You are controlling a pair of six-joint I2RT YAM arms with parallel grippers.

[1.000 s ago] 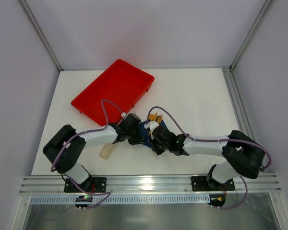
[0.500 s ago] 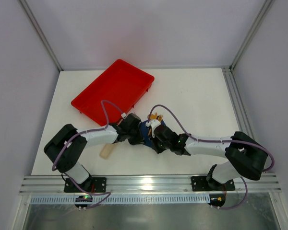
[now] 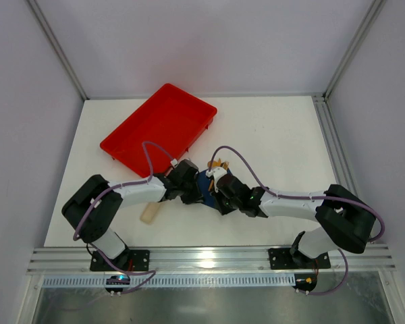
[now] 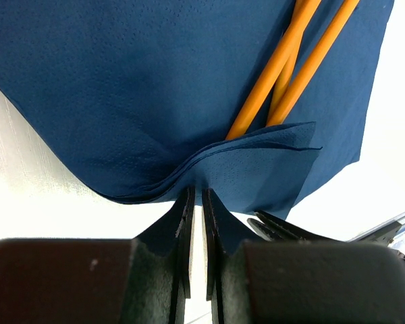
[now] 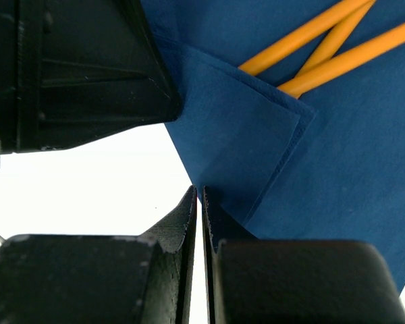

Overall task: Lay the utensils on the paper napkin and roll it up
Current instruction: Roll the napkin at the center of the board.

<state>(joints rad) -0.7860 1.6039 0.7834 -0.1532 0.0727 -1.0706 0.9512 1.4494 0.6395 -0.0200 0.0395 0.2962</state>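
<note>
Paper napkin (image 4: 121, 88) is nipped at its near folded edge by L gripper (image 4: 196, 197), jaws almost together w/ the paper bunched up between the tips. R gripper (image 5: 200, 194) is closed tight, tips right at the edge of the folded-over flap; can't tell if any paper is caught in them. Both grippers sit close together at the napkin's near side, and the L gripper's black body fills the top left of the R wrist view. Flap covers the near ends of the utensils (image 4: 283, 67): three orange handles, two crossing, lying on the navy sheet & running away from the grippers. From above, napkin lies on the white table (image 3: 277, 135) between the two wrists, orange tips poking out the far side. Red tray (image 3: 158, 128) is further back-left, apart from the napkin. Beige strip (image 3: 149, 213) lies just beside the L arm.
</note>
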